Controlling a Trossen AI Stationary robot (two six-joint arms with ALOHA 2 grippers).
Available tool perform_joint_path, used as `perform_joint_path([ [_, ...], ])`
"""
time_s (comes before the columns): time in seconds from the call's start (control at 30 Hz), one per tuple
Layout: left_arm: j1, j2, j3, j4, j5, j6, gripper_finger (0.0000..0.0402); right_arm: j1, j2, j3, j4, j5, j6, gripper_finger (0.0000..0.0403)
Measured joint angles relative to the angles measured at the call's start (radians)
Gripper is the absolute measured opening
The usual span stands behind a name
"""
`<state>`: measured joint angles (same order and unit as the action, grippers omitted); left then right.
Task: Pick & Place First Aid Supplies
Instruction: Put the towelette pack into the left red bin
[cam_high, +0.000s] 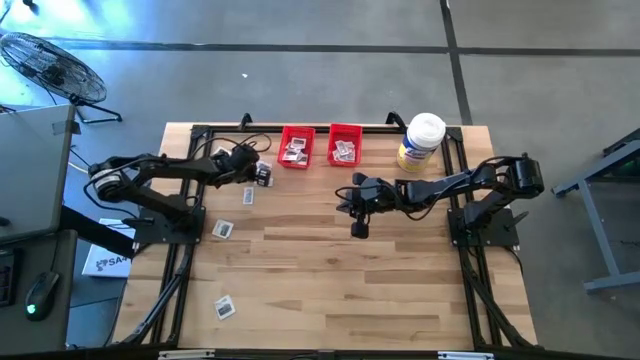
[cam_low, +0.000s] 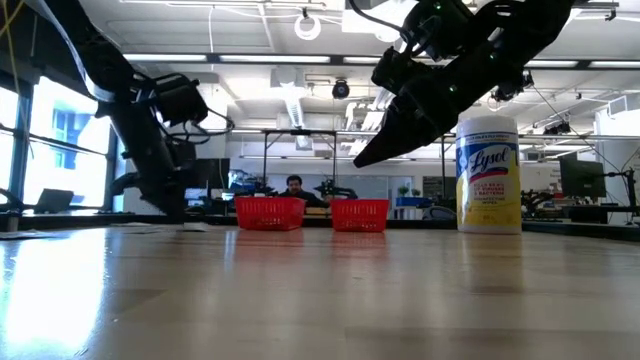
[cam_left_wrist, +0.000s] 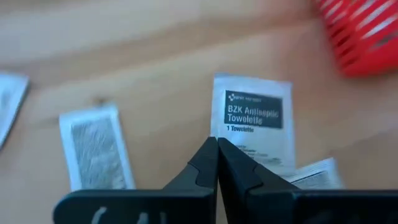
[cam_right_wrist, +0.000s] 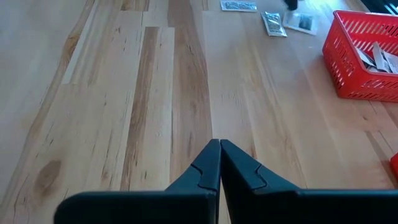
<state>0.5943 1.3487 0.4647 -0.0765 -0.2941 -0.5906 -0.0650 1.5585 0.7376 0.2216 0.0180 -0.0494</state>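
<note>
— Any print you can read?
— A white packet says "BZK Antiseptic Towelette" and, below that, "1 Towelette".
— Anything else?
— The yellow-labelled jar reads "Lysol". The smaller lettering elsewhere is too blurred.

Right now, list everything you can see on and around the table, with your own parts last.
Red bins: two, red, side by side at the table's far edge, packets inside both.
Loose packets: at least three in the high view, white and grey, on the table's left half; one reads BZK Antiseptic Towelette.
Wipes jar: one, yellow label, white lid, far right corner.
Table: one, light wood.
Fan: one, dark, on the floor far left.
Person: one, beyond the bins.
Left gripper: jaws shut, over the packets near the left bin.
Right gripper: jaws shut, empty, above bare wood mid-table.
</note>
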Motion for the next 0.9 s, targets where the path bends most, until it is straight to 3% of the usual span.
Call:
perform_joint_path([
  [0.33,0.000,-0.070,0.097,-0.062,0.026,0.075,0.0000,0.000,0.000,0.000,0.000,0.000,0.000,0.0004],
  [0.63,0.001,-0.069,0.295,-0.082,-0.036,0.199,0.0000,0.000,0.000,0.000,0.000,0.000,0.000,0.0002],
  [0.9,-0.030,0.011,0.370,-0.034,-0.030,0.249,0.0000,0.000,0.000,0.000,0.000,0.000,0.000,0.0001],
])
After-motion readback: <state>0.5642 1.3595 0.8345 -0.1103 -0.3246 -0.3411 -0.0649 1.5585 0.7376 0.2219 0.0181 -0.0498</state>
